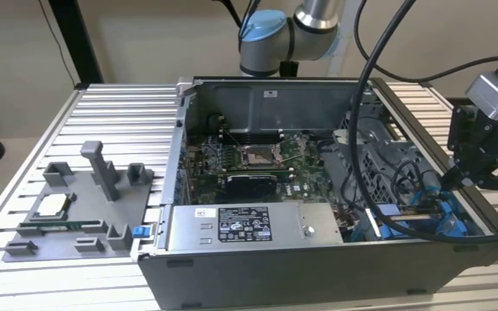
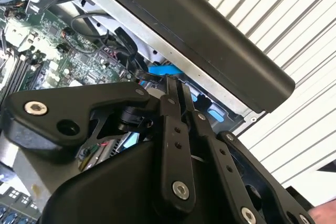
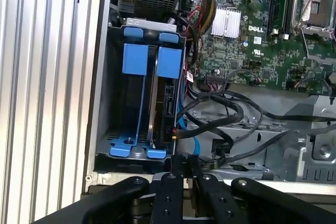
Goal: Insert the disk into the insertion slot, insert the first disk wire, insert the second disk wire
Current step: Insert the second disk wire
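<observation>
Disk [image 3: 166, 103] stands on edge in the slot [image 3: 103, 93], with blue carrier tabs over it and its dark connector end facing the gripper [image 3: 184, 160] in the first wrist view. In the exterior view the slot [image 1: 388, 217] sits at the lower right of the frame, inside the open case [image 1: 275, 272] near its wall on the exterior view's right.

A blue wire [image 3: 185, 124] runs just beside the disk's connector end, and black wires [image 3: 231, 111] loop between the slot and the motherboard [image 3: 252, 40].

Gripper fingers are drawn together, tips just short of the disk's end. Whether a wire is pinched between them cannot be told. In the second wrist view the gripper [image 2: 176, 85] points at the blue parts under the case rim. In the exterior view the gripper [image 1: 453, 179] hangs over the case's edge at the right of the frame.

Power-supply box [image 1: 249, 227] lies at the lower centre of the case. The case stands on a slotted table [image 1: 119, 110]. A grey fixture tray [image 1: 85, 214] lies at the lower left.
</observation>
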### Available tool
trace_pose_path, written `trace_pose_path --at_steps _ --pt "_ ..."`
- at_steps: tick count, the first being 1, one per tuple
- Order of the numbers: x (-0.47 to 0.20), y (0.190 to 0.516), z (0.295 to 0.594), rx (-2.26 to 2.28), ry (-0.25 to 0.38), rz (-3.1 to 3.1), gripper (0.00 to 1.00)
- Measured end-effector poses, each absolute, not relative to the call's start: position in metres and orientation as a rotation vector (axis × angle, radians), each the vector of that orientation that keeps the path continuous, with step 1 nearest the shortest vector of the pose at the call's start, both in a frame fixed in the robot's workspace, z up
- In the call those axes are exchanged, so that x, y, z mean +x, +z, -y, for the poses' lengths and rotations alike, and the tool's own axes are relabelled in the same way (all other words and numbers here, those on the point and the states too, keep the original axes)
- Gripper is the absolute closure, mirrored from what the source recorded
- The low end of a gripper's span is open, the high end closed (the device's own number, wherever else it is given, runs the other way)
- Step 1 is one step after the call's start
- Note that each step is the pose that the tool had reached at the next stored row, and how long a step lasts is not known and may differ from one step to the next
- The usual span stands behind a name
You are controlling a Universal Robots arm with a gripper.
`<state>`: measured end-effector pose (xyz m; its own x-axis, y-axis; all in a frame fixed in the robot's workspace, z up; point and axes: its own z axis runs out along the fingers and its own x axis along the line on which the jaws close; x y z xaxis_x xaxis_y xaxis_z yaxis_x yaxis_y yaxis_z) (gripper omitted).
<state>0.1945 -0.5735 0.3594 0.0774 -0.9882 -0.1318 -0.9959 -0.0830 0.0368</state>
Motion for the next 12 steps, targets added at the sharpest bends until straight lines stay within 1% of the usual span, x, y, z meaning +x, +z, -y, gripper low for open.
trace_pose_path --at_steps 5,12 --pt "0.194 0.360 0.573 -2.259 0.188 -2.084 1.00" --pt "0.193 0.371 0.573 -2.258 0.189 -2.083 1.00"
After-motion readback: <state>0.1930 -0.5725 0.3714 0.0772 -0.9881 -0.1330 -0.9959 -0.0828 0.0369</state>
